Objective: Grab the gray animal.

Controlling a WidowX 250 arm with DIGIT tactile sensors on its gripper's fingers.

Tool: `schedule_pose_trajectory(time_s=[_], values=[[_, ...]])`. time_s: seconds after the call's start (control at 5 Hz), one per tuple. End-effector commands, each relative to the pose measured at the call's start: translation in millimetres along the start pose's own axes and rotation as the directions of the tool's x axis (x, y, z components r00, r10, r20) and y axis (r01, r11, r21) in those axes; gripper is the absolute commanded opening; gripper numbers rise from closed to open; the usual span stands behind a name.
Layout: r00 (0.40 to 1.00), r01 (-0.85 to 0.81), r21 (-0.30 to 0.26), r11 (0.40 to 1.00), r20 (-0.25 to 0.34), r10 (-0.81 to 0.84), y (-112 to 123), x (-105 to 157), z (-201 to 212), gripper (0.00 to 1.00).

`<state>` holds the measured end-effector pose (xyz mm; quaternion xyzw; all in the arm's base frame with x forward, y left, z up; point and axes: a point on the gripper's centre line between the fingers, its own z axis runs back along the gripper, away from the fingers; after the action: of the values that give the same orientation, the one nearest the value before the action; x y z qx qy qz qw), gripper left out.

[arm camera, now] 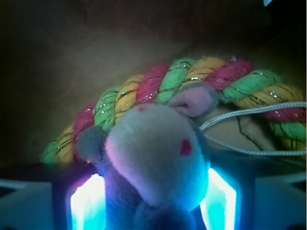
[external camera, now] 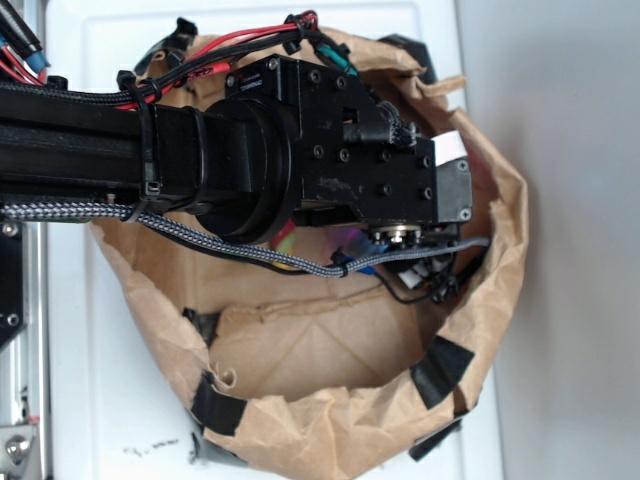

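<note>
Both fingers (arm camera: 86, 203) glow blue on either side of the gray animal (arm camera: 156, 158), flanking its body just below the pale muzzle; we cannot tell whether they press it yet. It sits inside the paper bag (external camera: 330, 420), in front of the twisted rope (arm camera: 158, 86). We judge a firm squeeze comes next, then a straight lift clear of rope and bag wall.
</note>
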<state>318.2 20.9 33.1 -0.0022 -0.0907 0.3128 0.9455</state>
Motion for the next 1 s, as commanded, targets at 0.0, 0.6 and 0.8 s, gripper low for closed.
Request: schedule_pose_trajectory(time_s=[0.0,0.6,0.8], values=[[1.000,-0.004,-0.068,0.998,-0.023,0.003,9.2,9.0,39.4,0.00],[0.995,0.018,-0.165,0.986,-0.095,-0.034,29.5,5.1,93.7,0.00],[0.997,0.029,-0.154,0.988,-0.072,-0.040,27.7,5.7,84.9,0.02]])
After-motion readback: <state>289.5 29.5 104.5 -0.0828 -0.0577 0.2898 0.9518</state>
